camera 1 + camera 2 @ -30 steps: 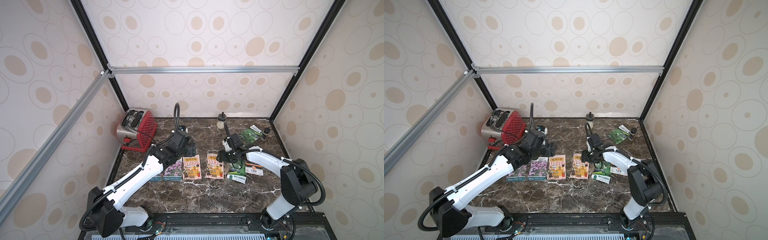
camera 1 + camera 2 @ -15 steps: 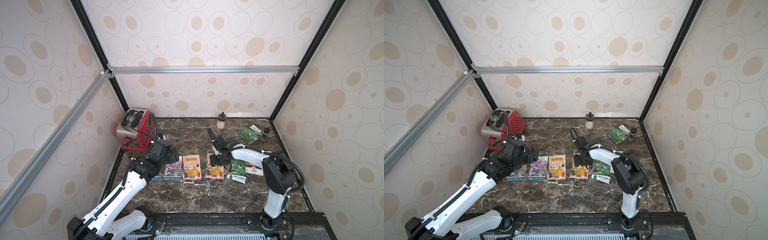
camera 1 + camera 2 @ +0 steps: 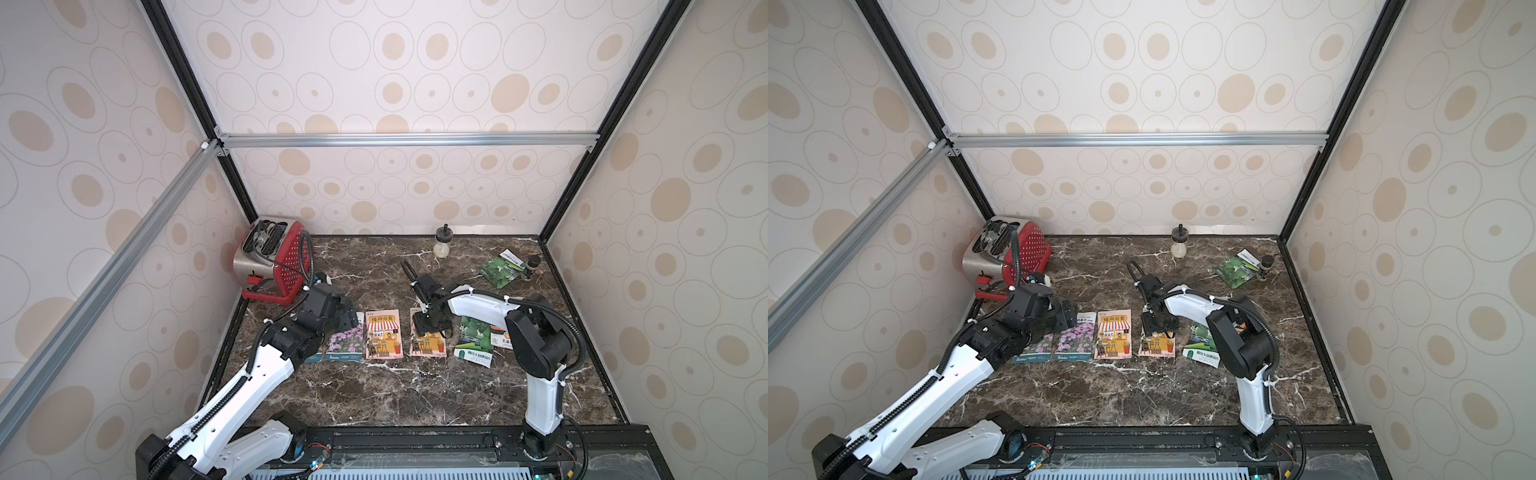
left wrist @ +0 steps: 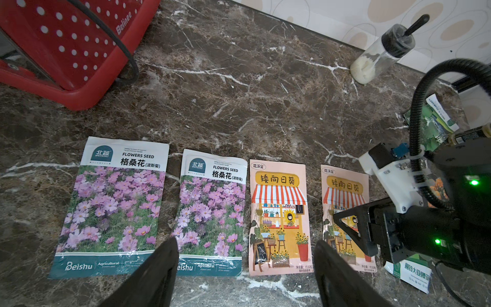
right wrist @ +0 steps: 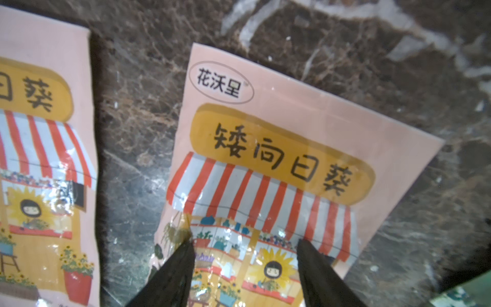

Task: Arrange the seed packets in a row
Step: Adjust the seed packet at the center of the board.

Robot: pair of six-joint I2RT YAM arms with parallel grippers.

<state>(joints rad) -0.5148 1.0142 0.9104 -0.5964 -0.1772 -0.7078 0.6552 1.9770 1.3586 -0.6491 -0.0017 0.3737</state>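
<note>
The right gripper [image 5: 244, 242], jaws apart, has its tips on the slightly skewed shopfront packet [image 3: 428, 347], centre of both top views. It should nudge it square to its twin [image 3: 383, 334], lightly, since gloss slips. The left gripper [image 4: 245, 240] hangs open-jawed over the purple packets [image 3: 345, 343]. The back jar [image 3: 441, 245] holds something white; the small jar [image 3: 528, 268] hides its contents.

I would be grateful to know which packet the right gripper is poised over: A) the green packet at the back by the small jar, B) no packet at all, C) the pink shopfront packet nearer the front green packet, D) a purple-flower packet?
C: in the right wrist view the right gripper has its open fingertips over the pink shopfront packet, the one lying next to the green vegetable packet in a top view.
</note>
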